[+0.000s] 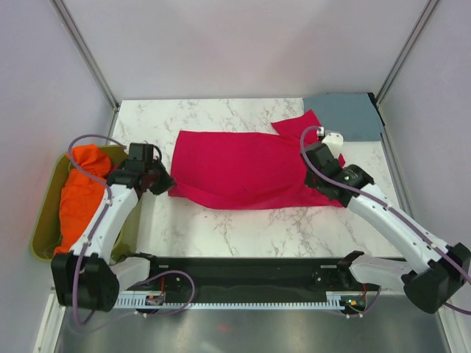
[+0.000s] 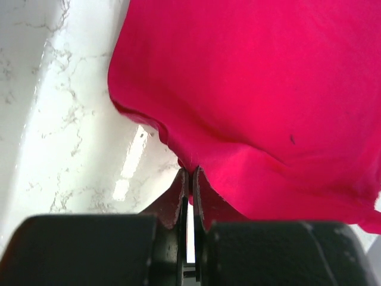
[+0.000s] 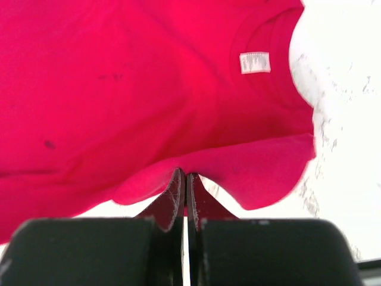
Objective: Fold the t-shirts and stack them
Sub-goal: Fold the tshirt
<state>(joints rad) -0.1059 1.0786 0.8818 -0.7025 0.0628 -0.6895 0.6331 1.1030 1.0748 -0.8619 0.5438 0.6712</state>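
The crimson-red t-shirt (image 1: 243,168) lies spread across the middle of the marble table, one sleeve pointing to the back right. Its white tag (image 3: 255,62) shows by the collar in the right wrist view. My left gripper (image 1: 163,181) is shut on the shirt's near left edge (image 2: 190,164). My right gripper (image 1: 324,173) is shut on the shirt's near right edge (image 3: 184,170), which is lifted a little off the table. The slate blue-grey t-shirt (image 1: 344,115) lies folded as a rectangle at the back right corner.
A yellow-green bin (image 1: 45,213) with an orange cloth (image 1: 82,193) stands at the left edge of the table, beside the left arm. Grey walls close the sides and back. A black rail (image 1: 243,271) runs along the near edge.
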